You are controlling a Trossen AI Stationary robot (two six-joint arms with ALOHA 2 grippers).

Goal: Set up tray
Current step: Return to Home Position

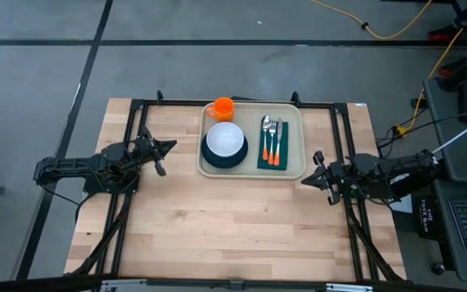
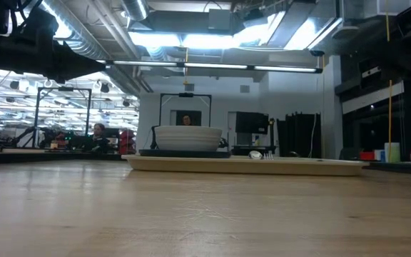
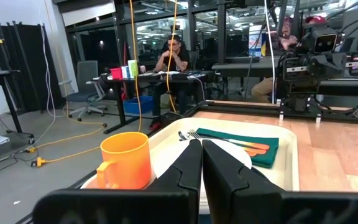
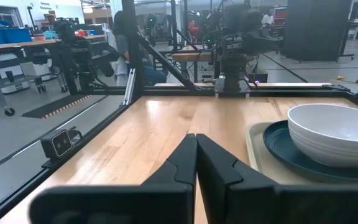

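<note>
High view: tray upper centre, laid with plate, bowl, cup, napkin and cutlery. Left gripper sits left of it, right gripper off its lower-right corner — both clear.
Low view: tray mid-frame, grippers raised at the upper left and right.
Wrist views: each gripper's fingers together, empty.
Judged: homing step — next move only needs the arms parked away from the tray.

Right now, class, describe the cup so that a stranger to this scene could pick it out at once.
On the wooden table lies a cream tray. The cup stands at its top edge in the high view, just beyond the white bowl. It is the only upright orange thing; the other orange pieces are cutlery lying flat on the green napkin.
</note>
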